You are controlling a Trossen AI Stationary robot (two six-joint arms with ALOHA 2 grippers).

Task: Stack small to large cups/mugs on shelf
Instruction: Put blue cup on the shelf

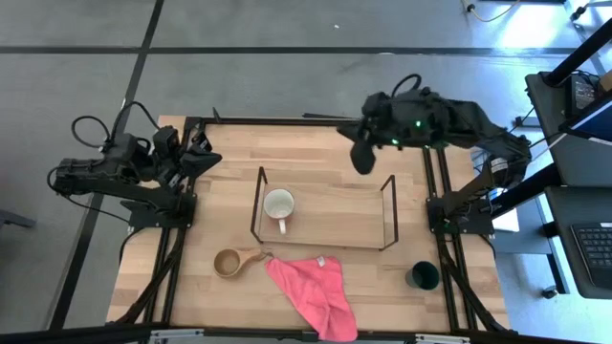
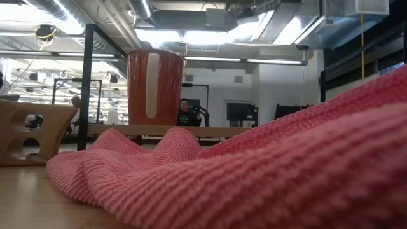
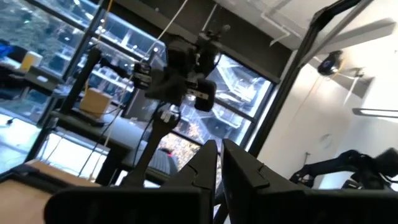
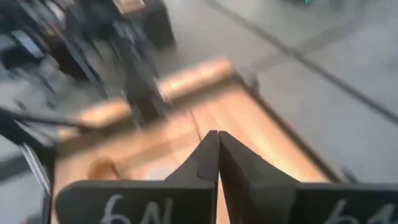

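Pink cloth (image 2: 267, 165) nearest us, mug (image 1: 279, 204) on shelf (image 1: 386, 212), wooden cup (image 1: 229, 263) on worktop (image 1: 325, 167), both pincers together, left (image 1: 206, 160), right (image 1: 361, 158).

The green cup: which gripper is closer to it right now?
Right. The right gripper hangs above the table's far edge, on the green cup's side. The left gripper sits at the far left corner, across the table.
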